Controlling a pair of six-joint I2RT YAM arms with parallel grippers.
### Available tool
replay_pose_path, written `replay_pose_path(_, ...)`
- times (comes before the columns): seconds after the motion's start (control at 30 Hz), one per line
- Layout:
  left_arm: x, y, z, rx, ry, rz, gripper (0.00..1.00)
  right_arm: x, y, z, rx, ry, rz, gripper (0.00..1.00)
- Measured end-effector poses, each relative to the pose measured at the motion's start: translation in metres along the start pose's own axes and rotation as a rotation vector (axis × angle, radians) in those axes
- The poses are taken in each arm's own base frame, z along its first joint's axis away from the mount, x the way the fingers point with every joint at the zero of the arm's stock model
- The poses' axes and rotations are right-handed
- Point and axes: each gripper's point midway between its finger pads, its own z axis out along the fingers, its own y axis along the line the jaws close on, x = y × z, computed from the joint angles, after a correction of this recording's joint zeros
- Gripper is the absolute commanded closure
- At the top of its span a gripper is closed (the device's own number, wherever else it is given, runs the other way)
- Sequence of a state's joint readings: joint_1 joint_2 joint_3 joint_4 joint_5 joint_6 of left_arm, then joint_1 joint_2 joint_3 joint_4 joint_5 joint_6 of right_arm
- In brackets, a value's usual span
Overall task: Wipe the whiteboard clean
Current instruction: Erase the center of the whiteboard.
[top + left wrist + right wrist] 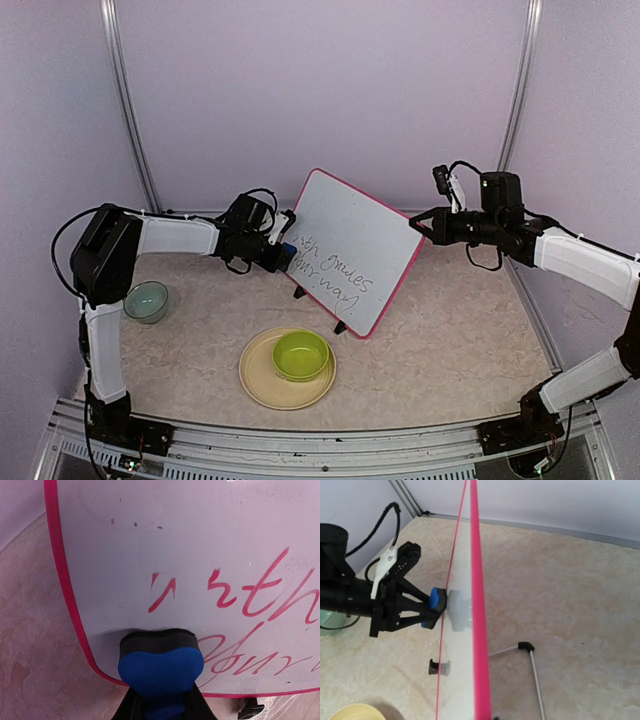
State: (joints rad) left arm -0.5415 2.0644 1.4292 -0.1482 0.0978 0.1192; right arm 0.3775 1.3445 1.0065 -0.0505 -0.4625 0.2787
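Observation:
The whiteboard (352,225) stands tilted on the table, pink-framed, with handwriting (340,275) on its lower half. My left gripper (278,252) is shut on a blue eraser (288,250) whose black felt presses the board's lower left corner. In the left wrist view the eraser (161,667) sits just left of the red writing (250,595) on the whiteboard (200,535). My right gripper (424,228) is at the board's right edge, shut on the frame. The right wrist view looks along the whiteboard's pink edge (479,605), with the eraser (437,600) and left gripper (427,611) beyond; my right fingers are hidden.
A green bowl (301,355) sits on a beige plate (262,385) in front of the board. A pale glass bowl (146,301) lies near the left arm. Behind the board its wire stand (532,665) rests on the table; a black foot (436,667) shows below.

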Motion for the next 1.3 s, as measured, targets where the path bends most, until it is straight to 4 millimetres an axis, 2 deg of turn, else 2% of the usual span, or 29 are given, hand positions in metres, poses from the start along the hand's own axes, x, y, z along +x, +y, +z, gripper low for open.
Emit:
replay_pose_path(0.33,-0.006,0.002,0.000,0.023,0.015,-0.013,1.00,-0.001,0.000,0.000,0.000,-0.002,-0.001,1.00)
replay_pose_path(0.57,-0.038,0.007,-0.001,0.018,-0.012,-0.010,1.00,-0.001,-0.002,0.000,0.010,-0.005,0.002,1.00)
replay_pose_path(0.7,-0.049,0.008,-0.004,0.016,-0.036,-0.007,1.00,-0.001,-0.001,0.000,0.009,-0.005,0.001,1.00)
replay_pose_path(1.17,-0.054,0.003,-0.005,0.045,-0.054,-0.007,1.00,-0.001,-0.002,0.000,0.009,-0.005,0.002,1.00)
replay_pose_path(1.3,-0.046,0.002,-0.001,0.050,-0.070,-0.020,1.00,-0.001,-0.002,0.000,0.011,-0.005,0.002,1.00)
